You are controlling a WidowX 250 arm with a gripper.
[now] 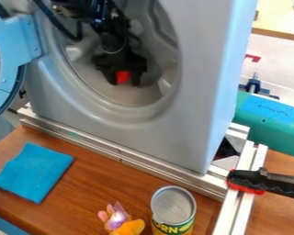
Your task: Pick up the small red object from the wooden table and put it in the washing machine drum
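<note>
Below the gripper [123, 83] spread a brown wood-grained counter [106, 181]. Off to its right in view lay a whitish surface [278, 57], with a pale tan surface [278, 18] above that.

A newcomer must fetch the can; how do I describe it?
Find the grey washer front, then the wooden tabletop below. The can stands at the view's bottom edge, right of the plush toy. Only the can has a round silver top.

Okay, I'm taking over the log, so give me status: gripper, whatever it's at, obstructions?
Gripper inside the washer drum. Small red thing right at it, grip unconfirmed. Door swung open, not across the drum.
</note>
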